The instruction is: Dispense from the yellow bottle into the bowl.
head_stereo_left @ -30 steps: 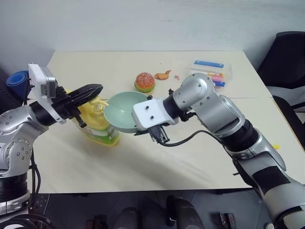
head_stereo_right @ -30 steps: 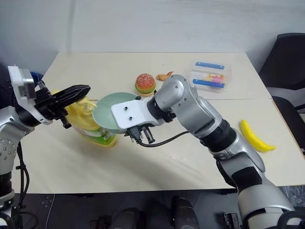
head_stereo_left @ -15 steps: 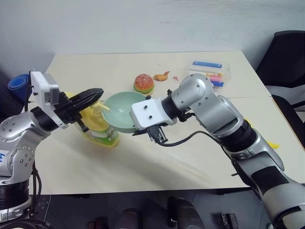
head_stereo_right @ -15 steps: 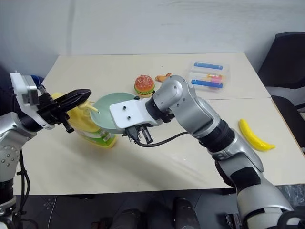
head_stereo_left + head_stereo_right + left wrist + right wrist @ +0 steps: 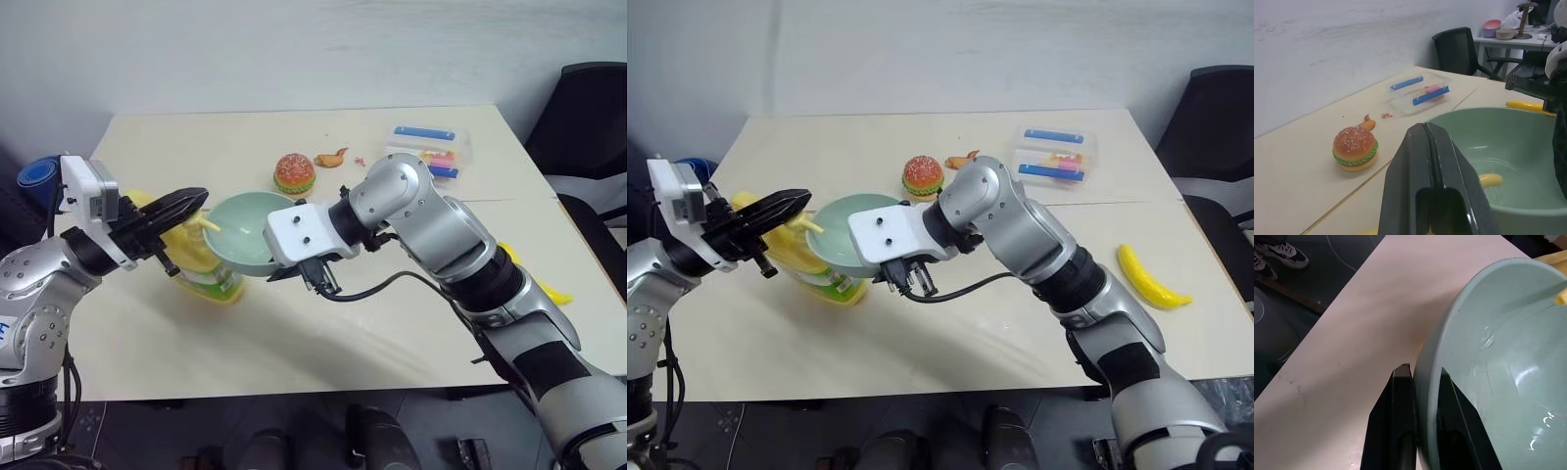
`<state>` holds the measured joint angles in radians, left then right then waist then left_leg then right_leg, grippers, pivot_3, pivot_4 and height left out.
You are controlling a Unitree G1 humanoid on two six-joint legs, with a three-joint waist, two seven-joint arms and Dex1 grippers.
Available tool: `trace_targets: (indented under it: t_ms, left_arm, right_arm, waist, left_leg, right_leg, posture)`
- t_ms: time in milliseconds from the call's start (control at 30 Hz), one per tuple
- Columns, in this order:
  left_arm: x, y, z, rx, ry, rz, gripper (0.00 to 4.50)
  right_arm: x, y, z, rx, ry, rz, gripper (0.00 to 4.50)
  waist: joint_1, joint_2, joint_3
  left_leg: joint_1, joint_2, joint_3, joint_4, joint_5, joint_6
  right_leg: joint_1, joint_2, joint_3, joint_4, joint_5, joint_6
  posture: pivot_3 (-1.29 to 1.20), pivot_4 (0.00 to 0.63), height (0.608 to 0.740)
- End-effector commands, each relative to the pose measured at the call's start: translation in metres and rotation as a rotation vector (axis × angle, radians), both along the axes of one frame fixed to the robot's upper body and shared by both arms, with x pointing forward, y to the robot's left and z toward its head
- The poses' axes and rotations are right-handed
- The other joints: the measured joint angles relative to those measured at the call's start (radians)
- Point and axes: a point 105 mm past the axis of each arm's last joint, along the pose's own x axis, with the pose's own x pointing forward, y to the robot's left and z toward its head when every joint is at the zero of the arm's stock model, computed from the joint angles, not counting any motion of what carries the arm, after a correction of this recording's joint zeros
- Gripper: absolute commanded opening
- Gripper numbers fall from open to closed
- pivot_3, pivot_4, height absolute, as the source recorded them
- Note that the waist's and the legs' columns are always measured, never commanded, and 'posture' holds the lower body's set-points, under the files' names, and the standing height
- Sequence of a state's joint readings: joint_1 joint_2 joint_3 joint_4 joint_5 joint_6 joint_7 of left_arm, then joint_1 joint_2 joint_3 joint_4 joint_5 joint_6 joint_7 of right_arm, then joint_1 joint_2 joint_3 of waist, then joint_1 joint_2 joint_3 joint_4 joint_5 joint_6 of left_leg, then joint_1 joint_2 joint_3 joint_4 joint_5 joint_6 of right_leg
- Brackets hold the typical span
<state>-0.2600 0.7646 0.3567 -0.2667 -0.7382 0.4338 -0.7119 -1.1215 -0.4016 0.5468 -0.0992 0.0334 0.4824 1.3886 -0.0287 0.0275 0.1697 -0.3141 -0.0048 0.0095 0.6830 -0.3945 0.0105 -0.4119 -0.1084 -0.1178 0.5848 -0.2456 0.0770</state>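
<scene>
Since a second ago we see our left gripper [image 5: 192,201] sink slightly onto the pump top; its black fingers are pressed together. Beneath it, the yellow bottle [image 5: 201,266] is partly hidden, its label barely legible. Our right gripper [image 5: 1422,382] pinches the smooth, glossy mint bowl [image 5: 240,232] by its rim, tilted beside the spout [image 5: 1562,297].

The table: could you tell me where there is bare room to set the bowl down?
The near strip of the table in front of the yellow bottle and bowl is bare, as is the far-left corner. Crowded: around the toy burger and clear box.
</scene>
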Motion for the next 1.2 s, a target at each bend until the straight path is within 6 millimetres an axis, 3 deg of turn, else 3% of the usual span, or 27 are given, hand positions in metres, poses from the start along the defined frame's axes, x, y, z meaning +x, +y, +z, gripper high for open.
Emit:
trace_targets:
  t_ms: [33, 200, 300, 467, 500, 633, 700, 800, 933, 1067, 1133, 1200]
  left_arm:
    - [0.007, 0.010, -0.034, -0.060, 0.148, 0.047, 0.02]
    - [-0.012, 0.017, 0.029, -0.176, -0.102, -0.025, 0.02]
    - [-0.032, 0.031, 0.041, -0.152, -0.123, -0.049, 0.02]
    - [-0.057, 0.056, 0.013, -0.056, 0.018, -0.023, 0.02]
    - [-0.061, 0.060, -0.002, 0.003, 0.058, 0.004, 0.02]
    - [-0.074, 0.065, -0.047, 0.120, 0.158, 0.056, 0.02]
    - [-0.077, 0.060, -0.065, 0.149, 0.198, 0.048, 0.00]
    - [-0.084, 0.053, -0.092, 0.190, 0.258, 0.034, 0.55]
    - [-0.085, 0.052, -0.112, 0.228, 0.251, 0.045, 1.78]
    - [-0.087, 0.052, -0.132, 0.282, 0.233, 0.056, 3.04]
    - [-0.093, 0.051, -0.144, 0.332, 0.243, 0.048, 3.63]
    - [-0.094, 0.054, -0.153, 0.366, 0.238, 0.073, 3.63]
  right_arm:
    - [-0.004, -0.002, 0.012, 0.052, -0.033, 0.021, 0.00]
    - [0.008, -0.030, -0.001, 0.054, -0.021, -0.043, 0.00]
    - [0.028, -0.060, -0.026, 0.064, -0.015, -0.144, 0.00]
    - [0.068, -0.122, -0.090, 0.026, -0.047, -0.330, 0.00]
    - [0.074, -0.134, -0.102, 0.007, -0.069, -0.355, 0.00]
    - [0.082, -0.154, -0.127, 0.011, -0.082, -0.388, 0.00]
    - [0.081, -0.158, -0.129, 0.041, -0.088, -0.383, 0.67]
    - [0.065, -0.163, -0.118, 0.143, -0.037, -0.363, 1.58]
    - [0.046, -0.174, -0.099, 0.336, 0.010, -0.411, 2.93]
    - [0.011, -0.195, -0.089, 0.590, 0.141, -0.480, 4.31]
    - [-0.008, -0.213, -0.094, 0.653, 0.190, -0.542, 4.50]
    - [-0.030, -0.228, -0.109, 0.611, 0.235, -0.571, 4.50]
  waist:
    - [0.000, 0.000, 0.000]
    - [0.003, -0.006, 0.003]
    - [0.001, -0.017, 0.007]
    - [-0.005, -0.016, 0.009]
    - [-0.005, -0.017, 0.011]
    - [-0.004, -0.014, 0.014]
    - [-0.002, -0.014, 0.014]
    - [0.002, -0.014, 0.014]
    - [0.016, -0.013, 0.014]
    - [0.032, -0.013, 0.014]
    - [0.040, -0.013, 0.014]
    - [0.044, -0.013, 0.015]
  left_leg:
    - [0.000, 0.000, 0.000, 0.000, 0.000, 0.000]
    - [-0.003, 0.000, -0.001, 0.000, 0.000, 0.000]
    - [-0.006, 0.000, -0.002, 0.000, 0.000, 0.000]
    - [-0.006, -0.001, 0.001, -0.002, -0.002, 0.001]
    - [-0.006, -0.001, 0.001, -0.002, -0.001, 0.001]
    - [-0.005, 0.000, 0.002, -0.001, -0.001, 0.001]
    - [-0.004, 0.001, 0.001, -0.001, -0.001, 0.000]
    - [-0.004, 0.001, 0.001, -0.001, -0.001, 0.000]
    - [-0.005, 0.001, 0.000, -0.001, -0.002, 0.002]
    - [-0.004, 0.001, 0.000, 0.000, -0.003, 0.004]
    - [-0.004, 0.001, 0.000, -0.001, -0.005, 0.005]
    - [-0.004, 0.001, 0.001, -0.001, -0.008, 0.006]
  right_leg:
    - [0.000, 0.000, 0.000, 0.000, 0.000, 0.000]
    - [-0.001, 0.000, -0.001, -0.001, 0.000, 0.000]
    - [-0.003, 0.000, -0.002, -0.002, 0.000, 0.000]
    - [-0.003, 0.000, -0.003, -0.007, 0.000, 0.000]
    - [-0.003, 0.000, -0.003, -0.008, 0.000, 0.000]
    - [-0.002, 0.000, -0.003, -0.010, 0.000, 0.000]
    - [-0.002, 0.000, -0.003, -0.010, 0.000, 0.000]
    - [-0.002, 0.000, -0.003, -0.009, 0.000, 0.000]
    - [-0.001, -0.002, -0.003, -0.010, 0.000, 0.000]
    - [0.000, -0.002, -0.003, -0.012, 0.000, 0.000]
    - [0.000, -0.003, -0.004, -0.012, 0.000, 0.000]
    - [0.000, -0.003, -0.003, -0.013, 0.000, 0.000]
  posture:
    - [0.00, 0.150, 0.740]
    - [0.00, 0.150, 0.740]
    - [0.00, 0.150, 0.740]
    - [0.00, 0.150, 0.740]
    - [0.00, 0.150, 0.740]
    - [0.00, 0.150, 0.740]
    - [0.00, 0.150, 0.740]
    - [0.00, 0.150, 0.740]
    - [0.00, 0.150, 0.740]
    - [0.00, 0.150, 0.740]
    - [0.00, 0.150, 0.740]
    - [0.00, 0.150, 0.740]
